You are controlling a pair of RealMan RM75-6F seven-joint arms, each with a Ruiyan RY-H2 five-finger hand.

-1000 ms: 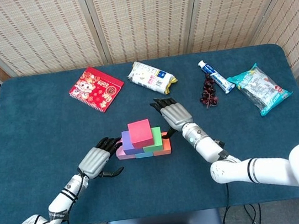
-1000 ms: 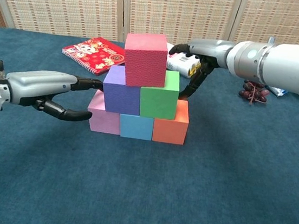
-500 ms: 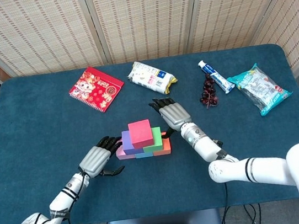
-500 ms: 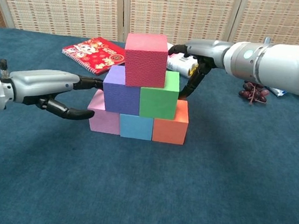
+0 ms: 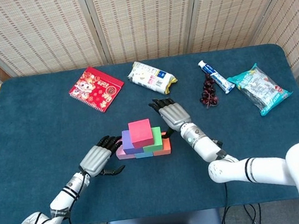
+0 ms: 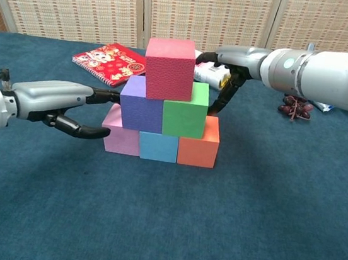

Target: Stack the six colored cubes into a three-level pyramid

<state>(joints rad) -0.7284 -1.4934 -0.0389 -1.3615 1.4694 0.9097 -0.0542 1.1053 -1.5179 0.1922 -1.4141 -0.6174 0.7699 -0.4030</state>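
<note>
A three-level pyramid stands mid-table. Its bottom row is a pink cube, a blue cube and an orange cube. On them sit a purple cube and a green cube, topped by a red cube. My left hand hovers just left of the stack, fingers apart, fingertips close to the purple and pink cubes, holding nothing. My right hand is behind the stack's right side, fingers spread and pointing nearly level past the stack, only the thumb down beside the green cube, empty.
At the back of the blue table lie a red booklet, a white wipes packet, a toothpaste tube, a dark grape bunch and a plastic snack bag. The table's front edge runs near my arms.
Almost nothing: both hands hold their places beside the stack, with the left hand edging very slightly toward it. The cubes have not moved.
</note>
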